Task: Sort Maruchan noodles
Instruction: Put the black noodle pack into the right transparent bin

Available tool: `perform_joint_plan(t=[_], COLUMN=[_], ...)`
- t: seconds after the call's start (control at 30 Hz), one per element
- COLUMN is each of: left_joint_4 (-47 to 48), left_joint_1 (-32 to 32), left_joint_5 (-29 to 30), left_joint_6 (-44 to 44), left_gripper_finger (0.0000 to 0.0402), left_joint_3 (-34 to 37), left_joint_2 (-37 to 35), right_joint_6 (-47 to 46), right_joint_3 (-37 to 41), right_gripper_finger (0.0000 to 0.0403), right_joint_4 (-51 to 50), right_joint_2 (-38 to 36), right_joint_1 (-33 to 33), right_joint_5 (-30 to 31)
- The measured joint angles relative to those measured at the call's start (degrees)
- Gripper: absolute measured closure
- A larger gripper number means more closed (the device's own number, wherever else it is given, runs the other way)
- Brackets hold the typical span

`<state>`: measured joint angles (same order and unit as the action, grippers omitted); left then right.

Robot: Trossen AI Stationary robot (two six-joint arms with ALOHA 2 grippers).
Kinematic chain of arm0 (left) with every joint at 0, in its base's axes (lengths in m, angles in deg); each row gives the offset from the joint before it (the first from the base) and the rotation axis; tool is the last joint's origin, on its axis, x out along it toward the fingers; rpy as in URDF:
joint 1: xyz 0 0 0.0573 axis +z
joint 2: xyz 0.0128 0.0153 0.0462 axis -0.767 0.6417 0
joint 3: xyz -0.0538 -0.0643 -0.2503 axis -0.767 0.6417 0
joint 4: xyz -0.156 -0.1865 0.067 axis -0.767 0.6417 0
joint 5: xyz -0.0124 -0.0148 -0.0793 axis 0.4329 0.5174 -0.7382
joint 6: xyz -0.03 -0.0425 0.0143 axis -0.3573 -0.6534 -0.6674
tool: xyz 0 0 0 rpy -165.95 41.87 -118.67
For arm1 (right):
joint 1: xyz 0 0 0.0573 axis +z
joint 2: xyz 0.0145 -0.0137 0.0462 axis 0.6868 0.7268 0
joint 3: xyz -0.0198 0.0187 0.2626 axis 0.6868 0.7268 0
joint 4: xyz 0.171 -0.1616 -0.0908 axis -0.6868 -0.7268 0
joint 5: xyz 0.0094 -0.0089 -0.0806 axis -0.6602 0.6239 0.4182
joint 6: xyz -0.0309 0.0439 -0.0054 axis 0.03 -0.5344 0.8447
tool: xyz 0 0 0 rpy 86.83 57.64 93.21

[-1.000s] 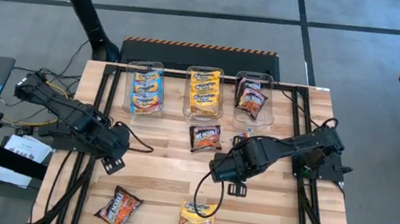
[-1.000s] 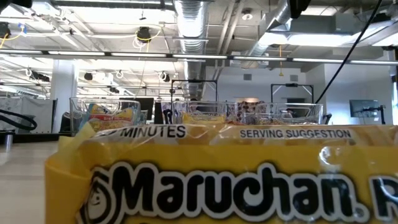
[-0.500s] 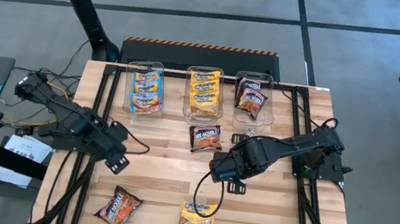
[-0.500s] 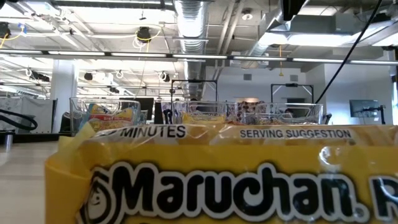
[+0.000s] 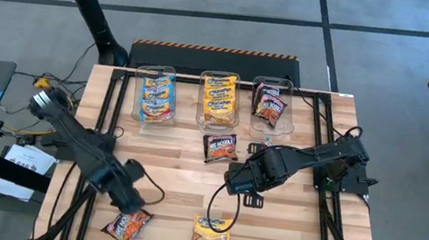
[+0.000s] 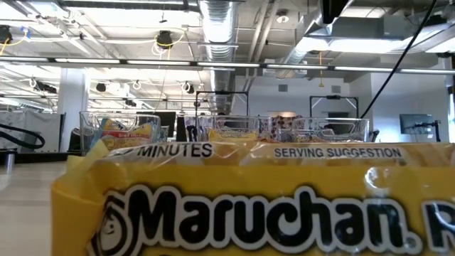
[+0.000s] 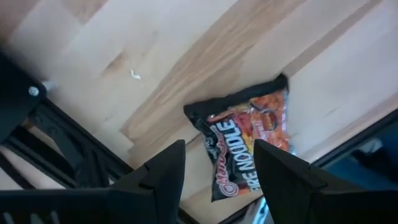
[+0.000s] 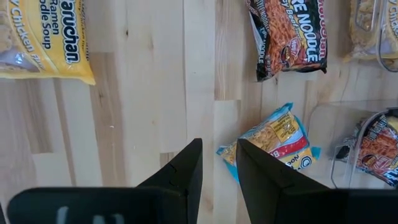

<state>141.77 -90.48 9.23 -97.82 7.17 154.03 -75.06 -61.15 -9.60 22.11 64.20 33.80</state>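
Observation:
Near the table's front left corner lies a black-red noodle packet (image 5: 127, 227) (image 7: 249, 140), flat on the wood. My left gripper (image 5: 127, 202) (image 7: 217, 174) hangs just above it, pointing down, open, a finger on either side of the packet's end in the wrist view. A yellow packet (image 5: 211, 236) (image 6: 256, 206) lies at the front middle. A second black-red packet (image 5: 221, 147) (image 8: 289, 34) and a light blue packet (image 8: 280, 140) lie mid-table. My right gripper (image 5: 240, 182) (image 8: 219, 165) hovers open above bare wood beside the blue packet.
Three clear bins stand along the far edge: blue packets in the left one (image 5: 155, 92), yellow in the middle one (image 5: 219, 98), black-red in the right one (image 5: 271, 102). Bare wood (image 5: 174, 185) lies between the arms. Black frame rails run along the table's sides.
My left gripper has swung from the table's left middle toward the near edge and sunk, rolling about its own axis, and now stands over the front-left black-red packet. The packets have not moved.

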Motion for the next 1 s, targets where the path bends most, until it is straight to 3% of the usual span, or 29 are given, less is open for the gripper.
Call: perform_joint_plan(t=[0.4,1.0], left_joint_4=[-8.2,-17.8], left_joint_1=[-5.7,-11.0], left_joint_5=[-2.2,-5.1], left_joint_6=[-2.5,-7.1], left_gripper_finger=[0.0223,0.0223], left_joint_3=[0.0,-0.1], left_joint_2=[11.2,22.2], right_joint_6=[0.0,-0.1], right_joint_3=[0.0,0.0], right_gripper_finger=[0.0280,0.0280], right_joint_4=[0.4,1.8], right_joint_2=[0.0,0.0], right_joint_1=[0.0,0.0], right_joint_5=[0.0,-0.1])
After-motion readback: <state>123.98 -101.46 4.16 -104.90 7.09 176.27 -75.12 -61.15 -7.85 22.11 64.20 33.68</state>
